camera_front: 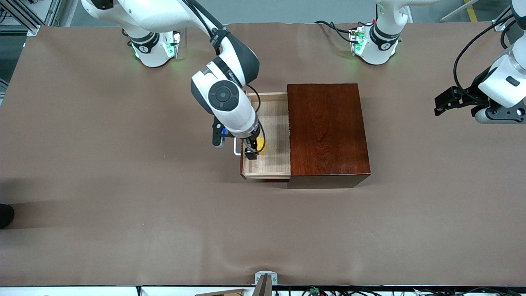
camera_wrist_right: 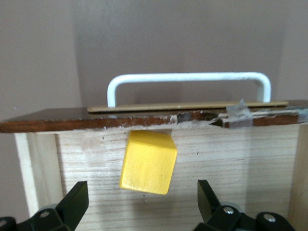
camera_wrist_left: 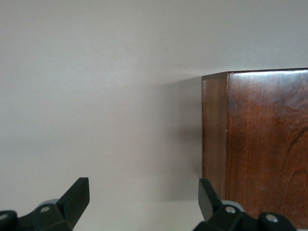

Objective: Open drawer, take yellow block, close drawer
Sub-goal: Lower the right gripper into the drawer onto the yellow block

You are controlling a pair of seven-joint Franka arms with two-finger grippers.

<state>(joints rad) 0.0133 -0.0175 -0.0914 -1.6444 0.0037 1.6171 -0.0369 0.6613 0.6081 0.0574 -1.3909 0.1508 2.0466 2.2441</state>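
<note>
The drawer (camera_front: 268, 166) stands pulled out of the dark mahogany box (camera_front: 326, 131), toward the right arm's end of the table. Its pale wood floor (camera_wrist_right: 231, 159), dark front (camera_wrist_right: 96, 119) and white handle (camera_wrist_right: 187, 79) all show. The yellow block (camera_front: 261, 146) lies inside, skewed, close to the drawer front (camera_wrist_right: 148, 162). My right gripper (camera_front: 252, 151) hangs open over the drawer, just above the block (camera_wrist_right: 142, 199); the block sits just ahead of its fingertips, untouched. My left gripper (camera_front: 440, 107) waits open in the air at the left arm's end (camera_wrist_left: 144, 199), empty.
The box's side wall (camera_wrist_left: 260, 144) fills part of the left wrist view. Brown cloth (camera_front: 123, 185) covers the whole table around the box. Both arm bases stand along the table edge farthest from the front camera.
</note>
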